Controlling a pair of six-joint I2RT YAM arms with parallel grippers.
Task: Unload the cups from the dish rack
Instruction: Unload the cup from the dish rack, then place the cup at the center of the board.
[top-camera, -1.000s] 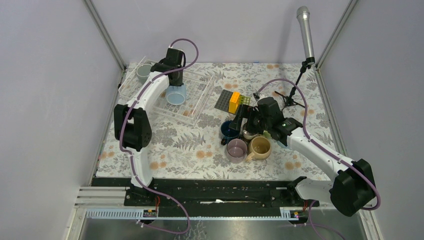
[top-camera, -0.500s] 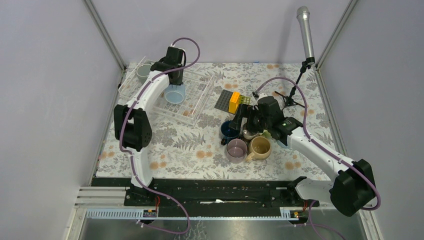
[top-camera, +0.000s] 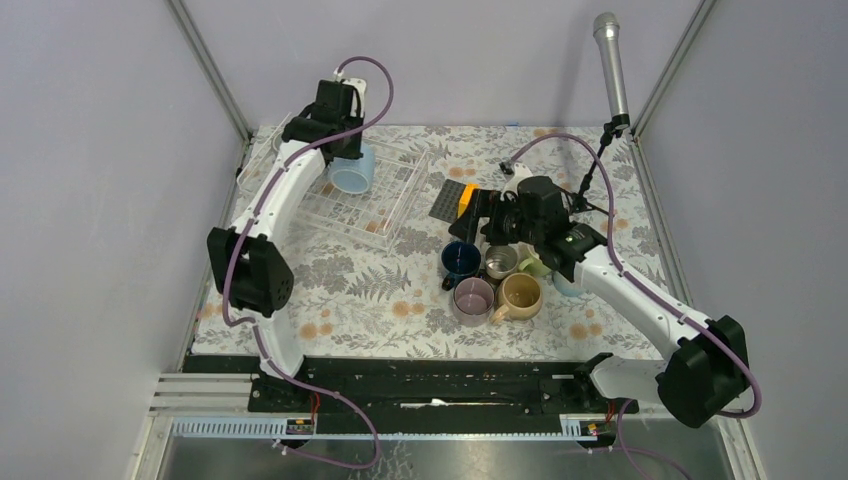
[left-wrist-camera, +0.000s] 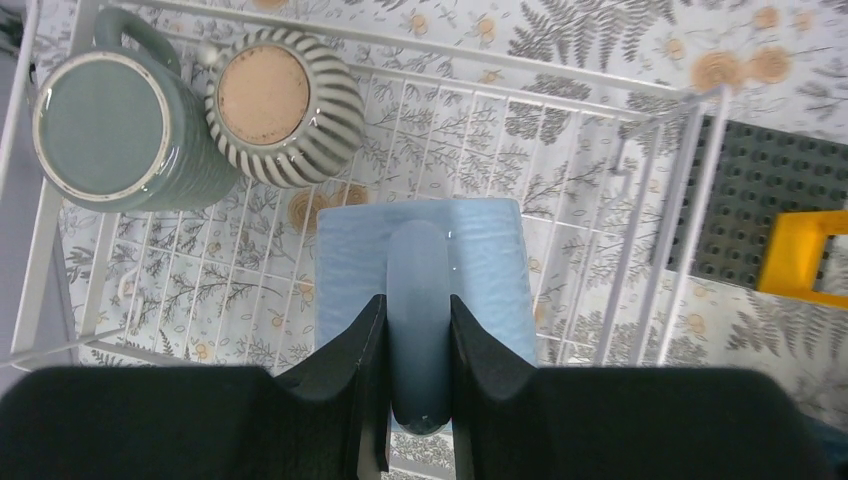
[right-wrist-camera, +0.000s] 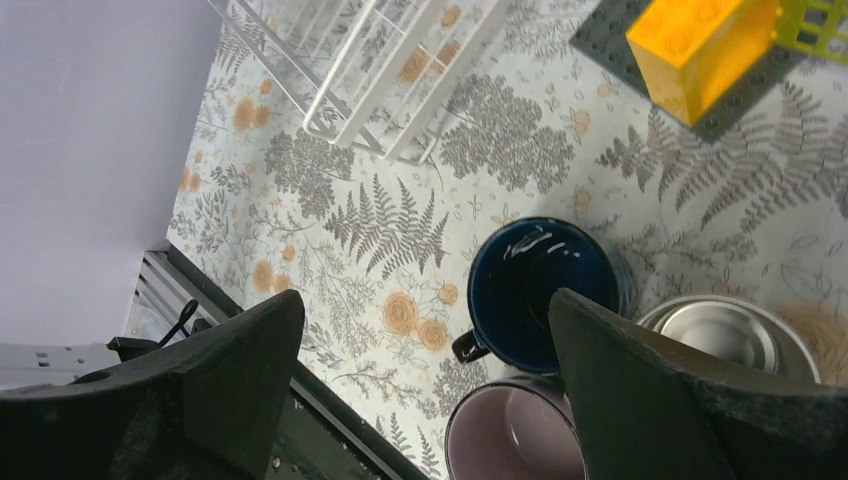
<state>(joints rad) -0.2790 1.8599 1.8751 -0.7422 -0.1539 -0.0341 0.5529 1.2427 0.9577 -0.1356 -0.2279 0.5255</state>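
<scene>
My left pincer (left-wrist-camera: 418, 340) was clamped on the handle of the blue mug (left-wrist-camera: 480, 260), both fingers tight against its sides. The mug hung on its side over the rack (left-wrist-camera: 700, 200) at the far-left corner of the desk, seemingly lifted off the bars. Beyond it the grey mug (left-wrist-camera: 100, 125) and ribbed mug (left-wrist-camera: 280, 100) sat upside down, touching, at the rack's far-left end.

To do this step well, I judged that I should raise the mug above the rack's side bars before swinging it across. A handle grip lets the body pivot, so I wanted a slow, level carry with firm pressure. It should go down on bare cloth beside the unloaded mugs, not against one.

My left arm stretched from the near edge along the left side. Its elbow stood out toward the left edge and its wrist tipped down over the rack. My right arm reached from the near-right corner toward the middle. My right pincer (right-wrist-camera: 425, 310) was spread wide and empty above the navy mug (right-wrist-camera: 540, 290), with the steel mug (right-wrist-camera: 730, 340) and mauve mug (right-wrist-camera: 510, 440) close by.
</scene>
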